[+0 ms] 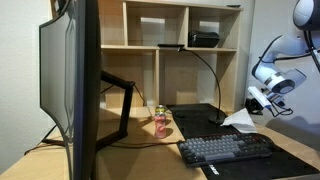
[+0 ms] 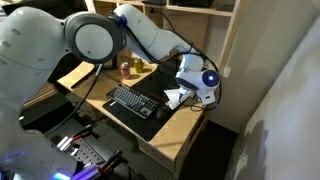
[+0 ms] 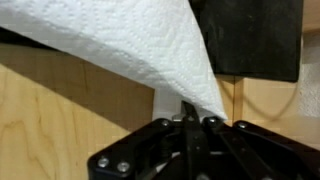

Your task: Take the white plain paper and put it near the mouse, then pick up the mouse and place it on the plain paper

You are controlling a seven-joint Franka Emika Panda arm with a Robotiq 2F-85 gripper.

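Pinching corner of white paper towel, tool closed tight on it, sheet drooping off to one side. Paper hangs near end of dark keyboard, over wooden surface. Can't tell if lower edge touches surface. Quilted texture visible in wrist view. Monitor stands well apart.

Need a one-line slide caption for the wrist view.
Gripper shut on the white paper towel, held above the wooden desk near a dark mat.
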